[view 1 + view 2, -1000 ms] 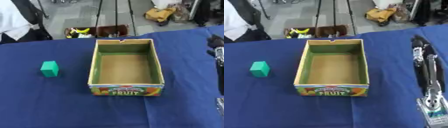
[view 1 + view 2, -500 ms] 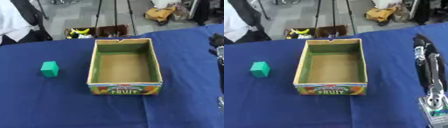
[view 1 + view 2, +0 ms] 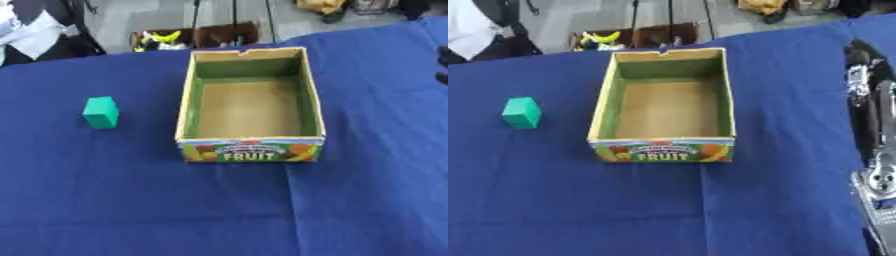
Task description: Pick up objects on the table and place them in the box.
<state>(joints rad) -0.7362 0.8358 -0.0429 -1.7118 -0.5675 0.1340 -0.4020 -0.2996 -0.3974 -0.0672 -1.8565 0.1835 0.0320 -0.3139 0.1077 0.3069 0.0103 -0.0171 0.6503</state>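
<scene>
- A box (image 3: 250, 150) stands open near the middle of the worktop (image 3: 131, 200), which is covered in blue cloth
- The box has green inner walls, a bare brown floor and a front panel printed with fruit pictures and the word FRUIT; nothing shows inside it
- A green block (image 3: 101, 112) sits upright on the cloth to the left of the box, well apart from it and level with its middle
- The right arm (image 3: 874, 125) runs down the right edge of the right eye view, black with silver joints, lying over the cloth to the right of the box and apart from it
- The right hand (image 3: 856, 56) shows only as a dark shape at the arm's far end, level with the far part of the box; whether its fingers are spread or curled I cannot tell
- It touches neither the box nor the block
- The left hand shows in neither view
- Beyond the far edge of the worktop a dark crate (image 3: 194, 36) sits on the floor with something yellow in it
</scene>
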